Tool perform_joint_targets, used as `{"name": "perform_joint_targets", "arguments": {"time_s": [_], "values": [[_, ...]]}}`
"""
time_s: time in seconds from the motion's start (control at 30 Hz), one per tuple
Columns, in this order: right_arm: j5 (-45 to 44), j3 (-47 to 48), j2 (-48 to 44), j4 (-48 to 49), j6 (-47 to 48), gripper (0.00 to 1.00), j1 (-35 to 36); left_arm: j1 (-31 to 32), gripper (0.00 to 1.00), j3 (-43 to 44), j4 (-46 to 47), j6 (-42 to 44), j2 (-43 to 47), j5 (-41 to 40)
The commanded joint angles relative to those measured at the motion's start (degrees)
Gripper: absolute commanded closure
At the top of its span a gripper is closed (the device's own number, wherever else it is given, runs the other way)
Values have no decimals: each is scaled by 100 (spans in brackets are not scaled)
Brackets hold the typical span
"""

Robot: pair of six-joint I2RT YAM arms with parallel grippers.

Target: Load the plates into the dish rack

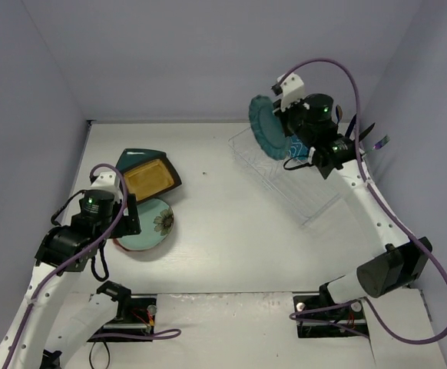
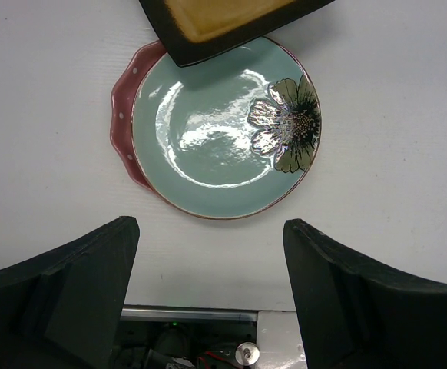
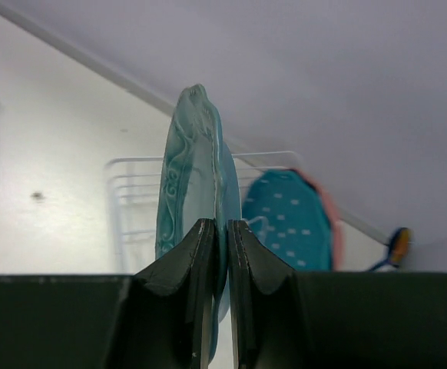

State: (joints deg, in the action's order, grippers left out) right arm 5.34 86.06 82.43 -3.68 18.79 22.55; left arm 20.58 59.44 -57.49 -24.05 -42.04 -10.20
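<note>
A white surface seen from above, with two robot arms. The right hand is clamped on the rim of a teal plate, holding it in the air over the far end of a clear rack near the far right corner. The plate stands on edge, almost upright, with its face turned toward the left side of the surface. Being round, it has no long axis. The rack's long side runs diagonally, from far left to near right. The plate looks like glazed ceramic, so it is probably stiff, slick, breakable and fairly heavy for a pinch at the rim. It should be lowered gently, edge first, in line with the slots. The left hand hovers with its fingers spread wide and holding nothing, above a mint plate toward the near left corner. This glossy plate lies flat on a pink plate, which pokes out on one side. A corner of a mustard plate overlaps its far edge, and a dark plate sits under that one. The mint plate's uncovered near rim looks like the best place to grip.
</note>
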Motion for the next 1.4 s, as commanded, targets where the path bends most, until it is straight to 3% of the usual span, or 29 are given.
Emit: {"name": "perform_joint_targets", "arguments": {"time_s": [0.0,0.53,1.37], "values": [[484,753,0,1239,836,100,-408,25,24,208,265,129,-58,-158],[758,640,1055,1590,3034,100,-1305,16,24,94,669,208,-427,-211],[1505,701,1021,2012,3017,100,-1745,25,24,33,907,15,-709,-184]]}}
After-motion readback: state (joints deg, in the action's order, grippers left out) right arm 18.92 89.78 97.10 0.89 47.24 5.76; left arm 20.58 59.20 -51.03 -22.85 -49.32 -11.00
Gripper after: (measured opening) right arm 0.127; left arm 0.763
